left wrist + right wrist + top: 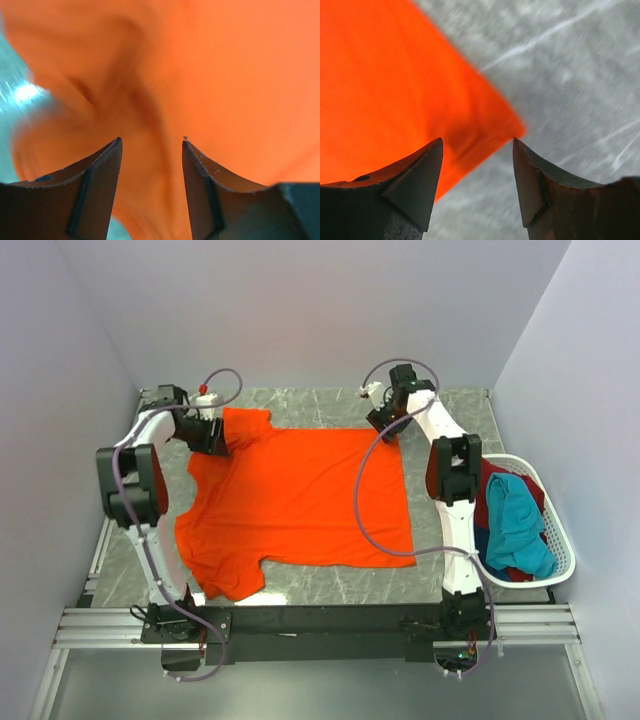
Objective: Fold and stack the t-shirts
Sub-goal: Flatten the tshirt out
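— Arm bases (185, 625) sit closest, at the bottom of the top view. What lies past them?

— One orange t-shirt (300, 500), spread flat on the bench (450, 405). Its long way runs left to right, with sleeves on the left and the bottom hem on the right.

— Where are the claws?

— The left claw (215, 435) is at the far sleeve. The right claw (385, 422) is at the far corner of the hem. Each arm is nearest its own end.

— And the other shirts?

— A teal t-shirt (515, 520), a dark red t-shirt (492, 478) and a blue t-shirt (487, 540) lie piled in the white basket (562, 540), off to the right and apart from the orange one. The pile hides most of the blue one.

— Now the left wrist view?

— The left claw (151, 142) gapes wide and I see nothing in it. The orange t-shirt (225, 75) fills almost everything, wrinkled and blurry. I can't tell if the tips touch it.

— And the right wrist view?

— The right claw (477, 142) is wide apart too, and empty. The orange t-shirt (385, 90) comes in from the left, and its pointy corner lies just ahead, between the two tips. Bare bench (570, 75) is on the right. I think the claw must drop onto that corner to pinch it, but I can't tell how high it hangs.
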